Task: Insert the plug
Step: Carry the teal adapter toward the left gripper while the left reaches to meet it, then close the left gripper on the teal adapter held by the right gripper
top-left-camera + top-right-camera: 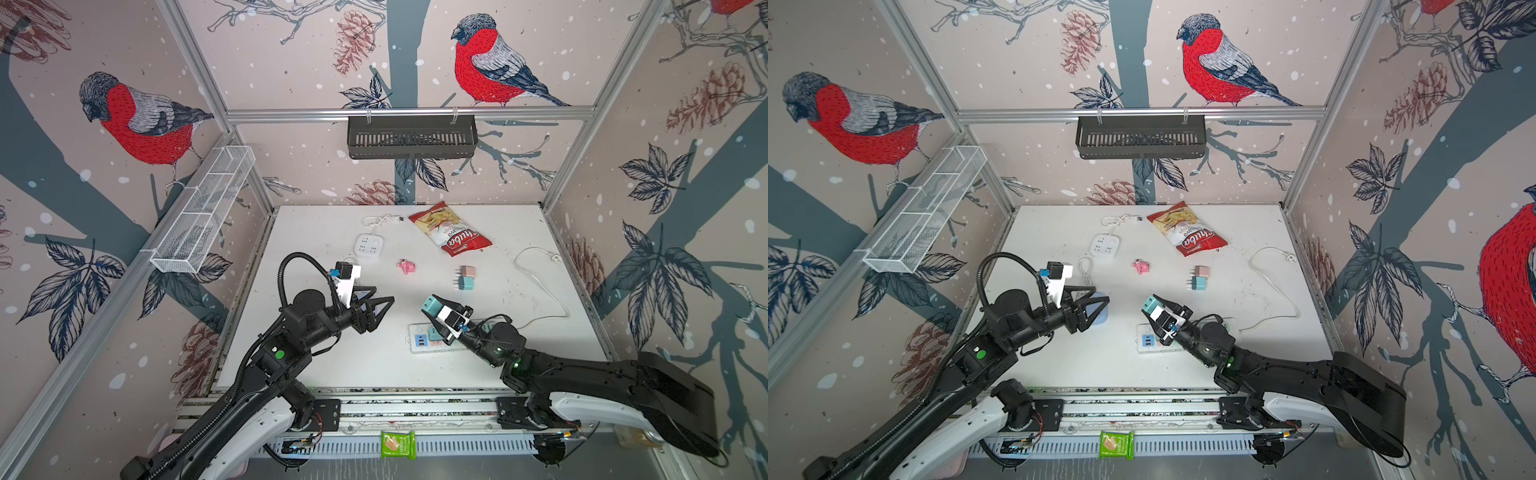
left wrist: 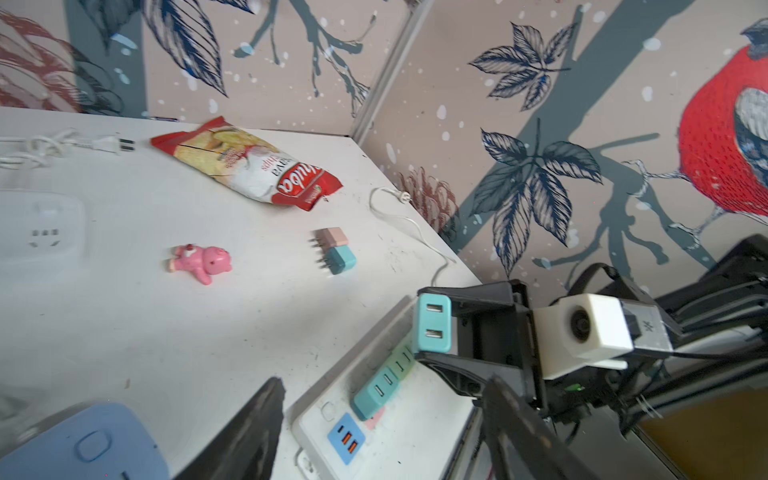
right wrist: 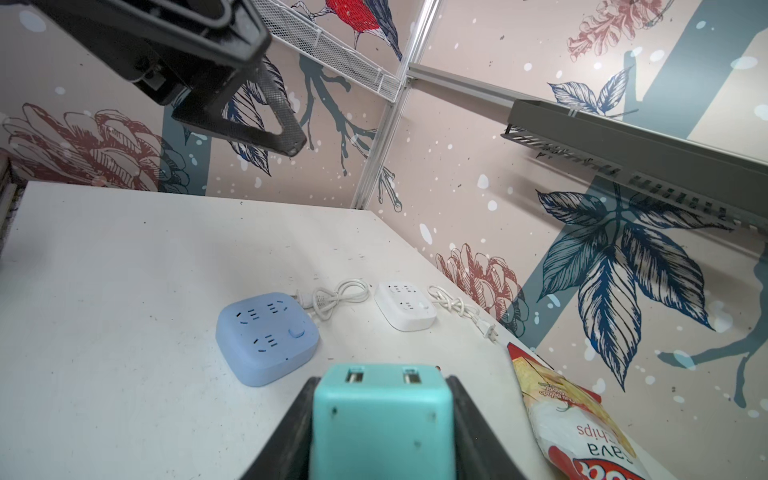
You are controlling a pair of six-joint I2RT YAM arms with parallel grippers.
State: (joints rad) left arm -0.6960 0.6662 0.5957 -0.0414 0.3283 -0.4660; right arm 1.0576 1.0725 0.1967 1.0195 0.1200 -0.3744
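Tabletop (image 1: 332, 353): right jaws clamp plug (image 1: 430, 308), left jaws parted; right wrist shows blue socket (image 3: 266, 336).

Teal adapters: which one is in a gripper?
The teal adapter in the right gripper; another lies beside the pink adapter, a third sits in the strip.

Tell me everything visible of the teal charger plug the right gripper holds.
The teal USB charger plug is a rounded, matte plastic block with two USB ports on its outward end face. The right gripper has its jaws shut on two opposite sides, holding it in the air by the white power strip. Its prongs are hidden. Nothing else touches it.
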